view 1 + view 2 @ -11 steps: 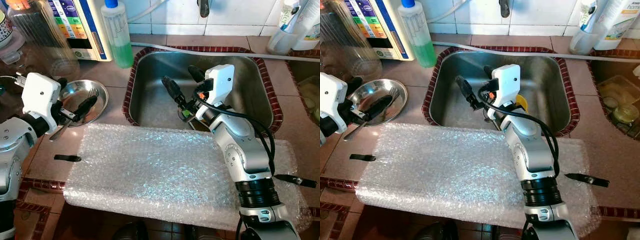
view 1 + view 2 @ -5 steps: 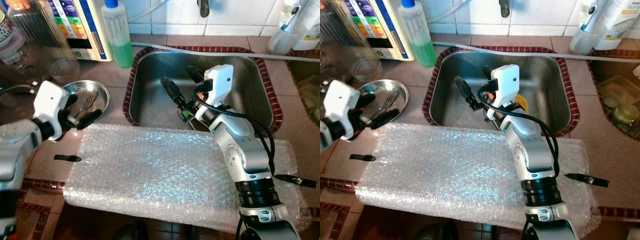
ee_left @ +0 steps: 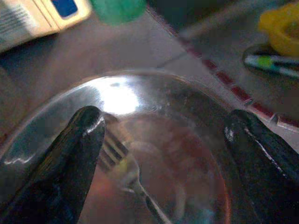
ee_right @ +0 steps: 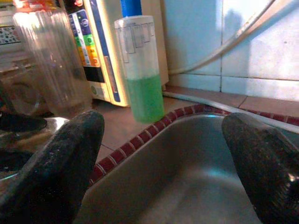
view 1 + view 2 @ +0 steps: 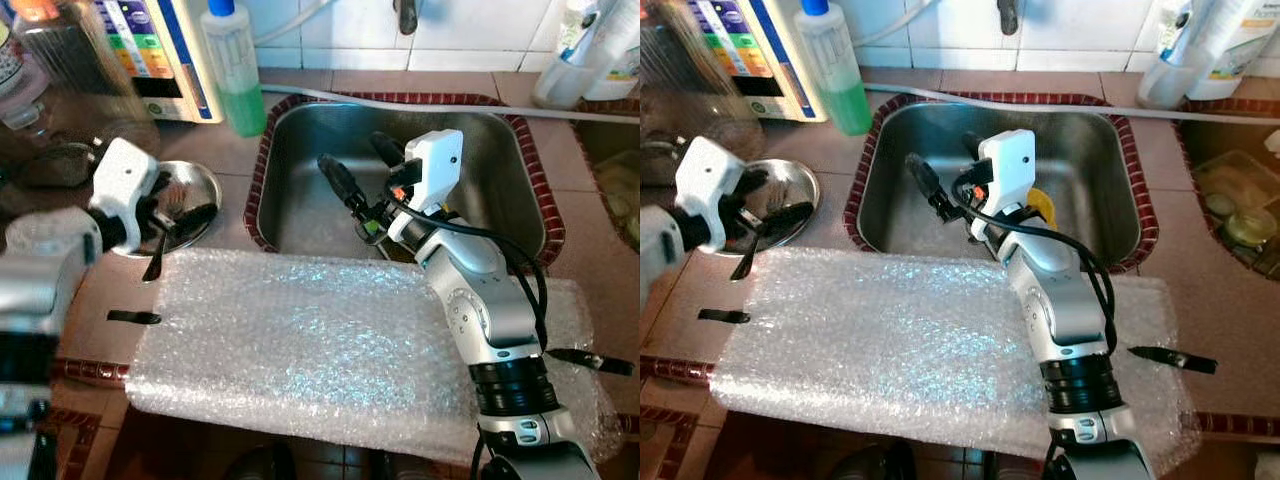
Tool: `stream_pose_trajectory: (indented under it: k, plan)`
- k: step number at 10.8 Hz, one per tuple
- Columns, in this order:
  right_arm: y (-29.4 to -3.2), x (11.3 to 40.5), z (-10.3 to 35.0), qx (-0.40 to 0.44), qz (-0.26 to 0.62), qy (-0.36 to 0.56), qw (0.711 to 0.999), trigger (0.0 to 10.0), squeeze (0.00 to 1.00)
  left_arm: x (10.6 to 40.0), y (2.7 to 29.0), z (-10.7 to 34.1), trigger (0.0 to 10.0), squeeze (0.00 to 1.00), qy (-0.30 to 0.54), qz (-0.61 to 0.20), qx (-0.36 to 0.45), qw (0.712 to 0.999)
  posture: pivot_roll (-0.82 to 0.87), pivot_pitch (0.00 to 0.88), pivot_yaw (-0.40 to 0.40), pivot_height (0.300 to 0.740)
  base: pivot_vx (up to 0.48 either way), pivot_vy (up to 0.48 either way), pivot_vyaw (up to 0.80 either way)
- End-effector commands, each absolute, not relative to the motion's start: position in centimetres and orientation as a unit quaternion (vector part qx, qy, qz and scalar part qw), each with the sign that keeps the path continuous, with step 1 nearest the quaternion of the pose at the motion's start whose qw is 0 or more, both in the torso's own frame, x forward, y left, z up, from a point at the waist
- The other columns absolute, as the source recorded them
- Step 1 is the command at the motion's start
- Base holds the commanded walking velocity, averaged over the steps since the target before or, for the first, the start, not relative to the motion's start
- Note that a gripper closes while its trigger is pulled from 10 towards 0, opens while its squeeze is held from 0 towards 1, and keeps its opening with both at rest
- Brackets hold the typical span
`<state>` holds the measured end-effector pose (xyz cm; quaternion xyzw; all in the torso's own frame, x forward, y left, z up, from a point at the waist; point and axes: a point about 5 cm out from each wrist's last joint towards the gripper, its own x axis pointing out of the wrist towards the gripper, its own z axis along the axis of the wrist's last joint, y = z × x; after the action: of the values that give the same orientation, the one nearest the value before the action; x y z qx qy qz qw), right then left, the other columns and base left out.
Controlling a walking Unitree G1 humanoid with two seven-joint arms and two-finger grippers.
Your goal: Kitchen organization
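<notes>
Step in hand looks like picking the fork (image 5: 172, 214) out of the steel bowl (image 5: 205, 180), mid-left of frame on the counter beside the sink. Left gripper (image 3: 163, 140) hovers over the bowl, fingers spread wide, nothing held; in the wrist view the tines sit just beside one finger (image 3: 77, 149) and the handle runs out over the bowl rim toward the bubble wrap (image 5: 320, 340). Whether the finger touches the fork, can't tell. Right gripper (image 5: 362, 172) hangs over the sink (image 5: 500, 150) at centre frame, also spread and empty, pointing toward the soap bottle (image 4: 140, 70). Something yellow (image 5: 1042, 205) lies in the basin behind the right arm, too hidden to identify. Next move, my guess: bring the left fingers down astride the fork handle and close. It's thin metal on a curved shiny bowl, so likely to slip or rock the bowl. Surface: reddish tiled counter with dark red edging, the wrap spread across the lower half of frame, black tape strips (image 5: 135, 316) at its left and right ends. White wall tiles along the top, a box with coloured labels (image 5: 150, 50) upper left, white bottles (image 5: 575, 50) upper right.
</notes>
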<state>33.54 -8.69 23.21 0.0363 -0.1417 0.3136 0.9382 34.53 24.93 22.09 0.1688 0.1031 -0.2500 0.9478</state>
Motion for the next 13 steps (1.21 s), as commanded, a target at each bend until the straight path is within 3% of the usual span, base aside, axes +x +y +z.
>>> stream_pose_trajectory:
  k: [1,2,5,7,11,13]
  plan:
    - [-8.5,33.3,23.7,0.035,0.317,-0.150,0.936,10.0,0.00,34.5,26.3,21.9,10.0,0.00,0.133,-0.231,0.190,0.945,-0.09,0.237,0.099,0.740,0.000,0.000,0.00]
    - [-8.6,33.3,23.8,0.035,0.315,-0.151,0.936,10.0,0.00,35.0,28.2,22.5,10.0,0.00,0.151,-0.177,0.176,0.956,-0.08,0.240,0.103,0.740,0.000,0.000,0.00]
    - [-8.7,33.3,23.7,0.036,0.313,-0.150,0.937,10.0,0.00,34.1,29.7,22.1,10.0,0.00,0.168,-0.127,0.138,0.968,-0.07,0.242,0.102,0.740,0.000,0.000,0.00]
    - [-8.5,33.4,23.6,0.039,0.317,-0.148,0.936,10.0,0.00,33.0,29.1,22.1,10.0,0.00,0.143,-0.095,0.090,0.981,-0.06,0.242,0.094,0.740,0.000,0.000,0.00]
    - [-8.2,33.7,23.6,0.039,0.322,-0.145,0.935,10.0,0.00,30.8,27.4,24.0,10.0,0.00,0.155,-0.100,0.028,0.982,-0.03,0.247,0.089,0.740,0.000,0.000,0.00]
    - [-8.2,33.8,23.7,0.039,0.321,-0.146,0.935,10.0,0.00,29.9,27.0,22.7,10.0,0.00,0.185,-0.082,0.000,0.979,-0.03,0.249,0.097,0.740,0.000,0.000,0.00]
